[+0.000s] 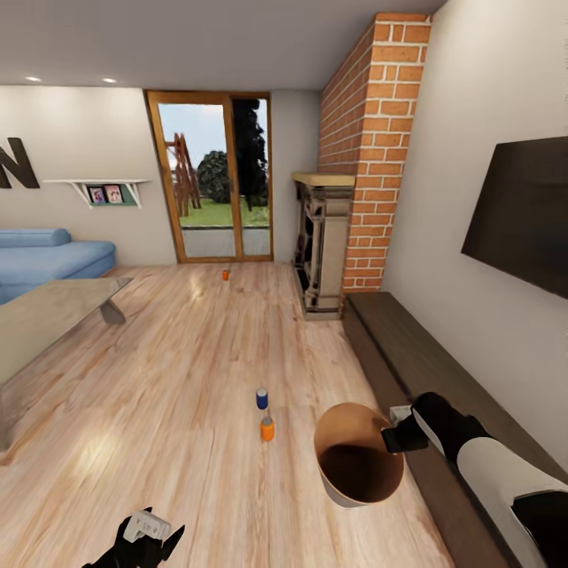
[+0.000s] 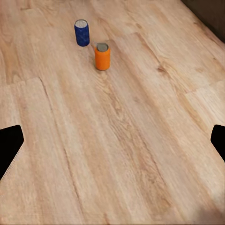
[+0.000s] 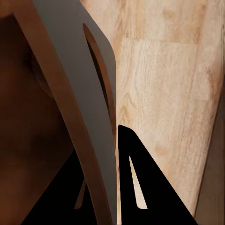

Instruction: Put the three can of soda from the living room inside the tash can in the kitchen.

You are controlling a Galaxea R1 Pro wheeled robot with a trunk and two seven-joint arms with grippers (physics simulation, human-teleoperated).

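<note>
Two soda cans stand upright close together on the pale wood floor, one looking blue (image 1: 261,398) (image 2: 82,33) and one orange (image 1: 267,428) (image 2: 102,56). A third can (image 1: 225,274) stands far off near the glass doors. My left gripper (image 1: 150,538) (image 2: 112,143) hangs open low over bare floor, short of the pair. My right gripper (image 1: 392,438) (image 3: 105,187) is shut on the rim of the trash can (image 1: 339,481) (image 3: 70,70), which tilts its brown inside toward me, right of the two cans.
A low grey table (image 1: 39,319) and a blue sofa (image 1: 47,254) stand at the left. A brick fireplace (image 1: 325,252) and a dark low bench (image 1: 410,355) run along the right wall under a black screen (image 1: 521,213). Glass doors (image 1: 211,181) are at the back.
</note>
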